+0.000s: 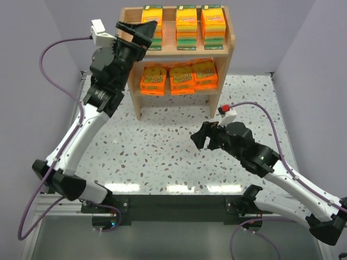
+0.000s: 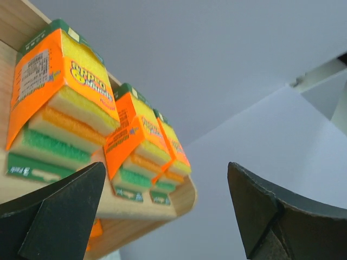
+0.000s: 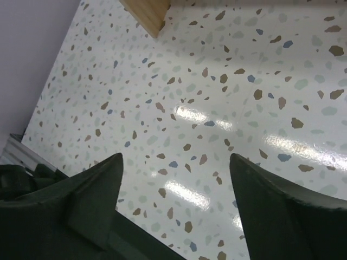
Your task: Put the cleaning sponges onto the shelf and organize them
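- Black fingers (image 3: 81, 206) of the R gripper (image 3: 176, 162) fill the bottom of its wrist cam. They're spread wide w/ nothing btwn them, just speckled table (image 3: 217, 81) underneath.
- Top cam: R gripper hangs over the table in front of the shelf (image 1: 184, 54), toward its right side and apart from it. A wooden corner of the shelf pokes into the top of the R wrist cam.
- L gripper (image 2: 165, 179) is raised by the left end of the top tier, also spread wide and empty.
- Top tier has 3 yellow/green stacks (image 1: 186, 27) standing side by side, orange labels facing front.
- L wrist cam looks along that row from below; the nearest stack is just beside the fingers, can't tell if touching.
- Lower tier has 3 flat orange packs (image 1: 182, 79) in a row, close together.
- So all 6 sit on the shelf, 3 per tier.
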Robot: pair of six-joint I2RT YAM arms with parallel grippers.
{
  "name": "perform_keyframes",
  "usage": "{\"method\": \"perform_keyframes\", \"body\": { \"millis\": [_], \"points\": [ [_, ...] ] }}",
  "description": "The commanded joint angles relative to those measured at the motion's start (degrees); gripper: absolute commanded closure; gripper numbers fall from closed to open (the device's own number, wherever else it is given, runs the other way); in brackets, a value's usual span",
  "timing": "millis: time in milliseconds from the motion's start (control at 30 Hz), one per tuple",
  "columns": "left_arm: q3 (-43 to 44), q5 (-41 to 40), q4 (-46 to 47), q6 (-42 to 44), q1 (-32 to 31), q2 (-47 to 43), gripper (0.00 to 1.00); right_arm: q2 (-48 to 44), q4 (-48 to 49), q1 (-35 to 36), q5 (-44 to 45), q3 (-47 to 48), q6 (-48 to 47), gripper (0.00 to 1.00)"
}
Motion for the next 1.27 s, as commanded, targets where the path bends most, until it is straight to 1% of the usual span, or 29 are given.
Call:
{"method": "perform_keyframes", "body": {
  "millis": [0,33,67,100,133,167,200,233,267,300,367,467,567,667,733,933,1033,1233],
  "points": [
    [-9.4,9.9,7.9,13.6,-0.1,-13.2,0.0,-2.9,0.2,-0.2,1.8,-0.9,-2.6,0.13],
    [-12.2,11.3,7.1,15.4,-0.2,-15.9,0.0,-3.4,0.1,-0.2,2.2,-1.2,-2.9,0.09],
    [-17.6,12.5,4.5,18.8,-0.2,-18.5,0.0,-3.9,0.3,-0.2,2.6,-1.9,-3.2,0.02],
    [-20.0,13.0,2.1,19.9,-0.1,-23.6,0.0,-4.8,0.4,-0.2,2.7,-2.3,-4.1,0.01],
    [-22.5,13.5,-1.2,22.9,-0.2,-26.3,0.0,-5.2,0.1,-0.2,3.0,-2.7,-4.5,0.01],
    [-27.7,13.6,-2.4,24.0,-0.2,-29.0,0.0,-5.5,0.0,-0.2,3.4,-3.6,-4.7,0.01],
    [-29.9,13.6,-5.3,24.9,-0.3,-33.8,0.0,-6.4,-0.4,-0.2,3.7,-4.0,-5.0,0.01],
    [-31.7,13.6,-7.4,26.1,-0.2,-35.9,0.0,-6.8,-0.8,-0.2,3.7,-4.5,-5.1,0.01],
    [-34.7,14.9,-11.5,28.4,-0.2,-37.8,0.0,-7.3,-1.1,-0.2,4.4,-5.3,-5.1,0.01],
    [-35.5,14.6,-13.9,29.2,-0.2,-40.6,0.0,-8.3,-1.6,-0.2,4.9,-5.5,-4.7,0.01],
    [-37.5,15.2,-20.9,32.0,-0.2,-42.5,0.0,-9.0,-3.3,-0.2,5.7,-5.9,-4.3,0.01],
    [-40.0,17.6,-25.9,34.9,-0.2,-45.8,0.0,-10.2,-6.4,-0.2,6.8,-6.0,-2.9,0.01],
    [-40.6,17.9,-30.0,35.2,-0.2,-48.9,0.0,-11.3,-9.2,-0.1,7.1,-6.0,-1.1,0.01],
    [-41.3,18.4,-31.5,36.3,-0.2,-51.5,0.0,-12.2,-13.0,-0.2,8.2,-5.1,-0.2,0.01],
    [-41.4,19.6,-32.5,37.9,-0.2,-52.2,0.0,-13.2,-15.2,-0.2,9.4,-5.0,0.4,0.01],
    [-39.8,20.0,-36.5,40.1,-0.2,-52.8,0.0,-20.2,-18.1,-0.2,12.8,-4.6,1.3,0.01],
    [-40.4,20.3,-36.1,40.7,-0.2,-54.2,0.0,-22.4,-18.8,-0.2,14.6,-4.4,0.7,0.01],
    [-41.2,21.1,-34.4,40.1,-0.2,-56.2,0.0,-22.7,-19.9,-0.2,18.6,-4.3,1.4,0.01]
  ]
}}
